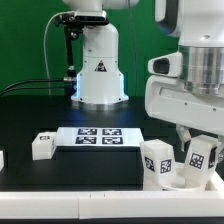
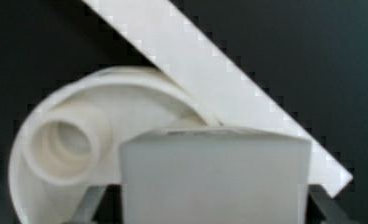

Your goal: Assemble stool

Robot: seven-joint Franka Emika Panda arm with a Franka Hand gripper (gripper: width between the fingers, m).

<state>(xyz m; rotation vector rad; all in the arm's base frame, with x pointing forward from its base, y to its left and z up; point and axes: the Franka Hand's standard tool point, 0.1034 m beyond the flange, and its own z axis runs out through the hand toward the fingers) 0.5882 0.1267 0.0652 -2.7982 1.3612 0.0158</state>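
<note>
Hand is at the near edge of the desk, on the exterior view's right, low over the seat.

Hand state: in the wrist view the two dark fingers sit tight against both flanks of the held leg with no gap showing. It reads as clamped on it with a narrow opening, though the contact line itself is cut off at the frame edge.

Held leg: upright, slightly tilted, long axis running along the hand's approach axis, so the wrist camera looks down its length at the seat.

Key relation: the open socket isn't under the leg. It lies off to one side, and the leg's block covers another part of the disc. Judgement: the held leg already stands in the seat and needs turning to screw it in, not a sideways shift.

Second leg stands on the seat just beside the held one. Whether it's seated in a socket can't be told. Clearance between the two looks tight.

Loose leg lies well apart, on the exterior view's left by the marker board.

White strip crossing behind the seat is likely the desk's border, not certain.
</note>
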